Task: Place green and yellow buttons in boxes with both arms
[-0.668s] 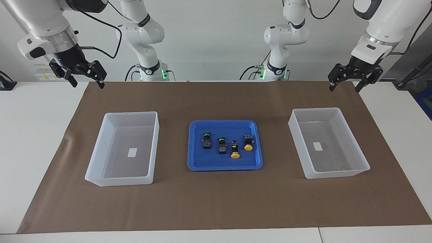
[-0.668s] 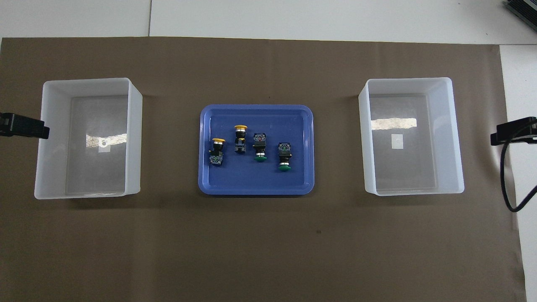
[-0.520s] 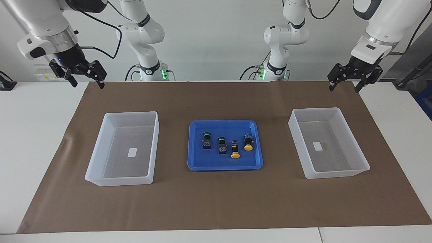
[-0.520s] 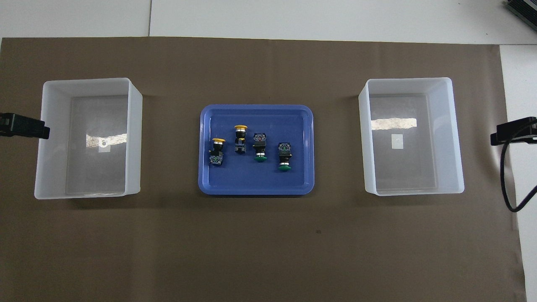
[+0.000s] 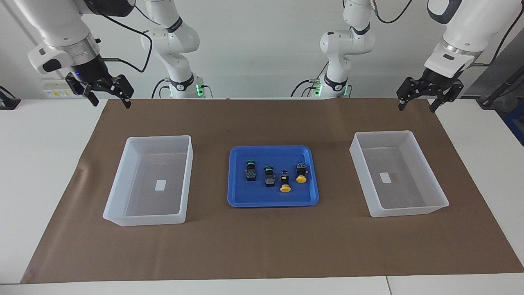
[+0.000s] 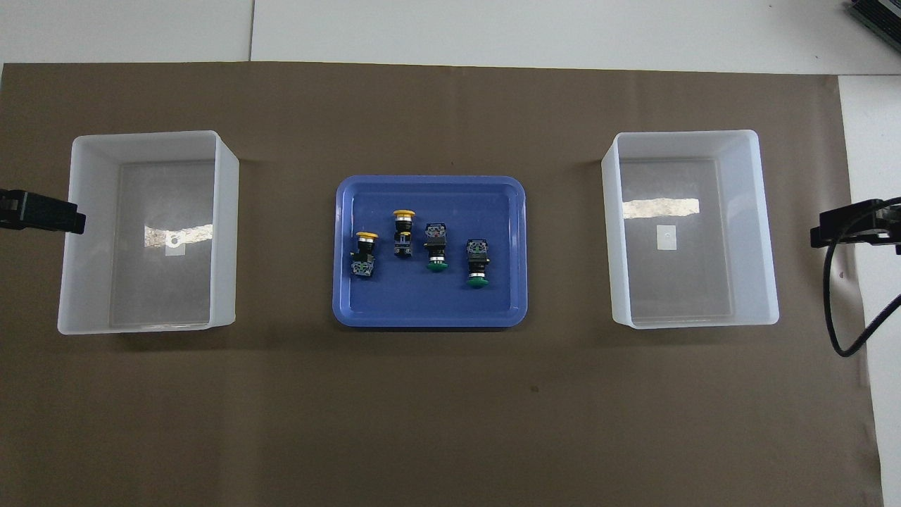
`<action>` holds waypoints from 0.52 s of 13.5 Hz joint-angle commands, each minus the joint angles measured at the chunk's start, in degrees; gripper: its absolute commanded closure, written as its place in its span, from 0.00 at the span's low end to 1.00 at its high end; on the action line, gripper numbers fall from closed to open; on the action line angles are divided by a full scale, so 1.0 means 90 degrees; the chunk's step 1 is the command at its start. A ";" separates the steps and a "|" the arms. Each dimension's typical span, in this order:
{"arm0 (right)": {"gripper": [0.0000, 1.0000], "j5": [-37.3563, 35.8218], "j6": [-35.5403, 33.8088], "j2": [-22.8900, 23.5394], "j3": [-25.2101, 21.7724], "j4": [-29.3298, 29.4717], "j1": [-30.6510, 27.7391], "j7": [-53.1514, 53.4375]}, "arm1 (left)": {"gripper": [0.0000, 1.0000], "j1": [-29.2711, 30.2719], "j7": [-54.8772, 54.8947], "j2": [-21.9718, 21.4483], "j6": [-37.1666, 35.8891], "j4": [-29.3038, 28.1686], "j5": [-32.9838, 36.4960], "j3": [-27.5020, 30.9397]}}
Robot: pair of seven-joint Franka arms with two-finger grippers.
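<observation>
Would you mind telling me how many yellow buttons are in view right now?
2, both lying in the blue tray on its half toward the left arm's end: one yellow button beside a green button, the other nearer the robots. Nothing could hide another.

A robotics lab: two white arms point(image 5: 339, 45) stand bolted at the edge of a white tabletop point(image 5: 41, 155) covered by a brown mat point(image 5: 262, 241), against a bare white wall point(image 5: 258, 49), with black cables point(image 5: 489, 180) trailing and green status lights point(image 5: 199, 89) at the bases.
</observation>
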 commanded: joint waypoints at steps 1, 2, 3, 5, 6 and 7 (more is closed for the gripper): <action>0.00 0.0031 0.0180 -0.0226 0.0026 -0.0282 -0.0022 0.0109 | 0.00 0.0033 0.0026 -0.0010 -0.0102 0.0012 -0.0032 -0.0004; 0.00 0.0031 0.0238 -0.0226 0.0026 -0.0282 -0.0012 0.0128 | 0.00 0.0023 0.0026 -0.0020 -0.0112 0.0002 -0.0032 -0.0004; 0.00 0.0031 0.0383 -0.0216 0.0026 -0.0302 -0.0003 0.0138 | 0.00 0.0013 0.0026 -0.0049 -0.0170 -0.0008 -0.0032 -0.0004; 0.00 0.0031 0.0715 -0.0129 0.0055 -0.0467 0.0268 0.0487 | 0.00 0.0013 0.0026 -0.0049 -0.0171 -0.0028 -0.0032 -0.0004; 0.00 0.0022 0.0959 -0.0099 0.0055 -0.0642 0.0513 0.0896 | 0.00 0.0013 0.0016 -0.0049 -0.0171 -0.0028 -0.0032 -0.0004; 0.00 0.0031 0.1280 -0.0041 0.0055 -0.0711 0.0592 0.1084 | 0.00 0.0003 -0.0013 -0.0049 -0.0180 -0.0028 -0.0032 -0.0013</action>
